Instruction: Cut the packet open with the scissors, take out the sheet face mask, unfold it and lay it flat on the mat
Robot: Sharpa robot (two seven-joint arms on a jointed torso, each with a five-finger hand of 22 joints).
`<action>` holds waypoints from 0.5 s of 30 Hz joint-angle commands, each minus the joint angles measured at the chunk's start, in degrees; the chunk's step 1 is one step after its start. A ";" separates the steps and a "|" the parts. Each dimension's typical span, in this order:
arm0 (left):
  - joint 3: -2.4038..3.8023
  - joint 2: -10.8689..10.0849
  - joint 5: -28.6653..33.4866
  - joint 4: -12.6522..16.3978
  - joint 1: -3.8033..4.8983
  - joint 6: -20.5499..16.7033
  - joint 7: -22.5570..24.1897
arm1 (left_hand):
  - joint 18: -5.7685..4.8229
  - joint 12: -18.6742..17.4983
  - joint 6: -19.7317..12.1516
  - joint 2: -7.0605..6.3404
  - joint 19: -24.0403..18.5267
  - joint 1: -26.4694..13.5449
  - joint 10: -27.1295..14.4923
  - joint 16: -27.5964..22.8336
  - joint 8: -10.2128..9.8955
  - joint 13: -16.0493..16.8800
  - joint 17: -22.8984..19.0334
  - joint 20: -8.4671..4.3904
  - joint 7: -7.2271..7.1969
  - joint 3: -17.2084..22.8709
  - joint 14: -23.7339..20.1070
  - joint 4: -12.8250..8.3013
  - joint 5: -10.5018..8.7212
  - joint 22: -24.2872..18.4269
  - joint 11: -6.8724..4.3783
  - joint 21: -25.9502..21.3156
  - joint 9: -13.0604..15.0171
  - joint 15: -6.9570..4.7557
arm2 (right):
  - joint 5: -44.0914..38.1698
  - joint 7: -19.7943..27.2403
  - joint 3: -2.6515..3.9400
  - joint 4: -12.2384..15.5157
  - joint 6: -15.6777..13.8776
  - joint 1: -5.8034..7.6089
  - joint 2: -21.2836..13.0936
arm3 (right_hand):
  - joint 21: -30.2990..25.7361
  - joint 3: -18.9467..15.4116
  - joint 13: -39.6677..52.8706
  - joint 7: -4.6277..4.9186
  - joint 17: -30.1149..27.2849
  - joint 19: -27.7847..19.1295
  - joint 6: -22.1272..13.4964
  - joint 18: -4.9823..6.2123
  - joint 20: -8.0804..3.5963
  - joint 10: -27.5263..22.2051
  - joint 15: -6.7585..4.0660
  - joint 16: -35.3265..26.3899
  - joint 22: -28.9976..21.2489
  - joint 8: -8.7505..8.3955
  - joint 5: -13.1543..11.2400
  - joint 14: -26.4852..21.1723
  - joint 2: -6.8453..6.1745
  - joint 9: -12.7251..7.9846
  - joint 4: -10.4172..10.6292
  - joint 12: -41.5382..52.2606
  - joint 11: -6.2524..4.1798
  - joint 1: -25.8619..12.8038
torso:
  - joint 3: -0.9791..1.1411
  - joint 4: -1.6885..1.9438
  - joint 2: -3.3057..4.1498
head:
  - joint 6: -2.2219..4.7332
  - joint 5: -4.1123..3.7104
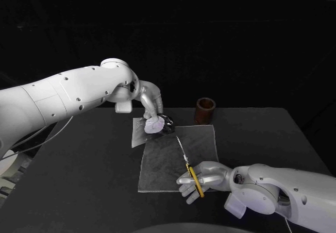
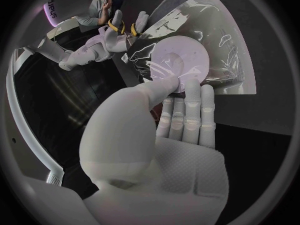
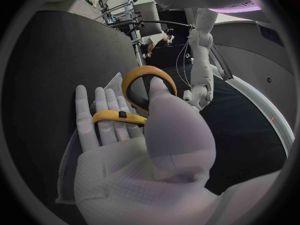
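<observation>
A black table (image 1: pixel 84 170) carries everything, and on its middle lies a pale grey, slightly see-through rectangular mat (image 1: pixel 168 170), flat, with its long sides running away from the robot. The left hand (image 1: pixel 151 110) hangs fingers-down over the mat's far left corner and grips a clear, glossy plastic packet (image 1: pixel 140 136). In the left wrist view the thumb and fingers (image 2: pixel 187 110) of this hand (image 2: pixel 169 135) pinch the packet (image 2: pixel 212 50) beside a pale round disc inside it. The packet overlaps the mat's far corner and sticks out past its left edge; whether it rests on the mat or is held just above it cannot be told. The right hand (image 1: pixel 199 177) sits at the mat's near right corner and holds a pair of scissors with yellow loop handles and slim metal blades (image 1: pixel 189 165). In the right wrist view this hand (image 3: pixel 137 150) has its thumb through one loop of the scissors (image 3: pixel 150 70) and its fingers at the other, with the mat's edge (image 3: pixel 67 175) beneath. The blades are open, seen edge-on as one thin line over the mat, pointing away from the robot toward the packet; their tip is near its near edge, though contact cannot be judged. A small brown cylindrical cup (image 1: pixel 205 110) stands upright on the table just beyond the mat's far right corner.
</observation>
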 commanded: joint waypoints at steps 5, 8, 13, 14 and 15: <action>-0.02 -0.26 2.81 0.34 0.53 3.63 -2.25 | 0.31 0.44 0.43 0.12 -0.25 -1.06 6.17 0.28 -0.22 1.95 -0.10 -0.35 -0.01 0.66 -0.14 -0.05 0.26 0.14 -1.87 0.29 0.15 -0.30 | 0.40 -0.98 -0.13 0.21 3.40 -0.07 0.11 | -0.15 -2.62 0.00 4.87 -0.90 -1.38 -1.20 2.63 0.13 -1.08 0.26 -0.25 0.04 -0.10 -0.39 -1.17 -1.25 -0.56 3.62 -0.16 0.07 1.74 | -0.09 -0.02 0.05 | -0.46 -0.10; -0.03 -0.60 2.14 0.59 0.60 3.22 -2.16 | 0.31 0.48 0.47 0.10 -0.24 -1.13 6.18 0.33 -0.23 1.99 -0.11 -0.36 -0.01 0.76 -0.12 -0.11 0.26 0.16 -1.87 0.34 0.17 -0.31 | 1.51 0.07 -0.13 0.03 4.16 -0.07 0.03 | -0.29 -4.46 0.00 4.95 -1.48 -2.37 -2.58 2.34 0.17 -1.98 0.55 -0.34 -0.02 -0.31 -1.76 -2.27 -3.78 -1.07 5.69 -0.19 0.26 1.54 | -0.10 0.02 0.03 | -0.48 -0.10; -0.15 -1.02 1.58 0.73 0.63 2.35 -2.01 | 0.33 0.63 0.58 0.04 -0.20 -1.39 6.23 0.48 -0.24 2.09 -0.13 -0.37 -0.02 1.07 -0.03 -0.23 0.26 0.21 -1.89 0.48 0.23 -0.34 | 6.61 3.64 -0.12 -1.30 8.03 0.00 -0.17 | -0.06 -3.75 0.24 4.26 -1.55 -2.34 -1.36 2.47 0.08 -0.56 0.23 0.19 0.07 0.90 -1.87 -1.92 -1.13 -0.47 5.27 0.57 -0.30 2.92 | -0.16 0.07 0.02 | -0.54 -0.26; -0.16 -1.08 1.71 0.69 0.63 2.08 -2.03 | 0.33 0.63 0.58 0.04 -0.20 -1.39 6.23 0.48 -0.24 2.09 -0.13 -0.37 -0.02 1.07 -0.03 -0.23 0.26 0.21 -1.89 0.48 0.23 -0.34 | 7.58 3.96 -0.11 -1.66 9.14 0.04 -0.20 | -0.34 -4.13 0.21 4.16 -1.64 -3.07 -1.46 2.35 0.12 -0.30 0.30 0.06 -0.05 1.18 -1.91 -2.21 -1.34 -0.37 5.30 0.62 -0.35 3.14 | -0.16 0.07 0.02 | -0.54 -0.26; -0.17 -1.13 1.94 0.59 0.64 1.71 -2.08 | 0.33 0.66 0.60 0.02 -0.19 -1.44 6.24 0.51 -0.24 2.11 -0.14 -0.38 -0.02 1.12 0.00 -0.25 0.26 0.22 -1.90 0.50 0.25 -0.35 | 8.98 4.17 -0.11 -2.13 10.71 0.08 -0.26 | -0.44 -4.46 0.15 4.11 -1.75 -3.75 -1.78 2.23 0.15 -0.39 0.41 -0.08 -0.10 1.29 -1.91 -2.63 -1.61 -0.32 5.37 0.49 -0.35 3.17 | -0.17 0.06 0.01 | -0.55 -0.24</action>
